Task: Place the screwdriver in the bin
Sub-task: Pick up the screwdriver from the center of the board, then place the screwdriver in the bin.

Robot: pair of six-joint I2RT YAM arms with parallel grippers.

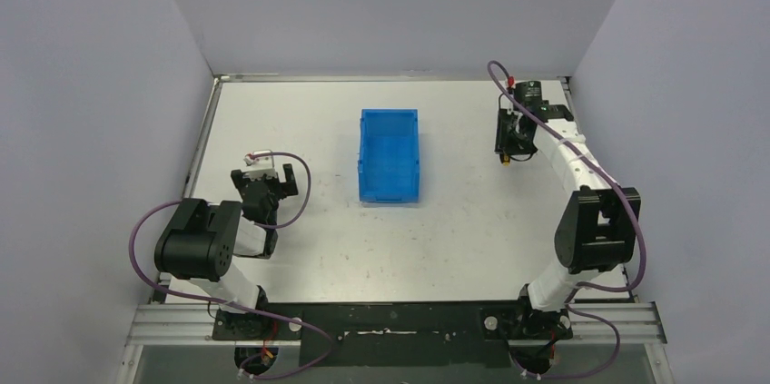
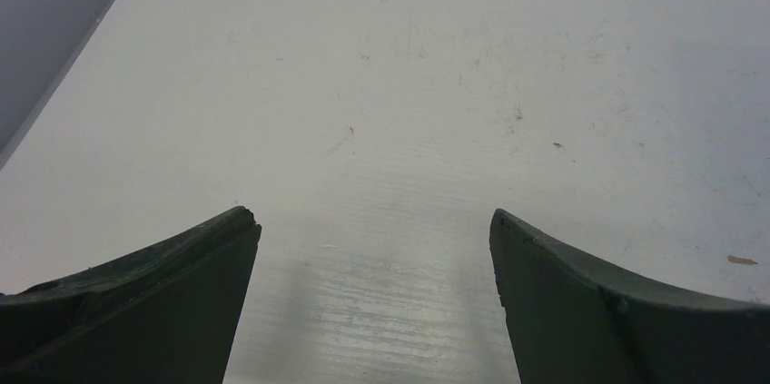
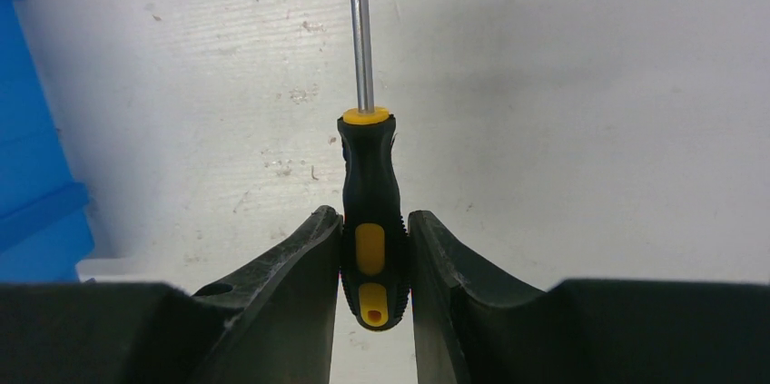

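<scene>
In the right wrist view the screwdriver (image 3: 370, 211) has a black and yellow handle and a thin metal shaft running to the top edge. My right gripper (image 3: 373, 221) is shut on the handle, both fingers pressed against its sides over the white table. From above, that gripper (image 1: 509, 152) is at the far right of the table, with a bit of orange of the screwdriver (image 1: 505, 162) showing under it. The blue bin (image 1: 389, 154) stands open-topped in the middle, well left of it. My left gripper (image 2: 374, 221) is open over bare table, seen from above as the left gripper (image 1: 263, 181) at the near left.
White walls close the table (image 1: 454, 230) on three sides, and the right gripper is near the right wall. A blue edge of the bin (image 3: 27, 166) shows at the left of the right wrist view. Purple cables loop off both arms.
</scene>
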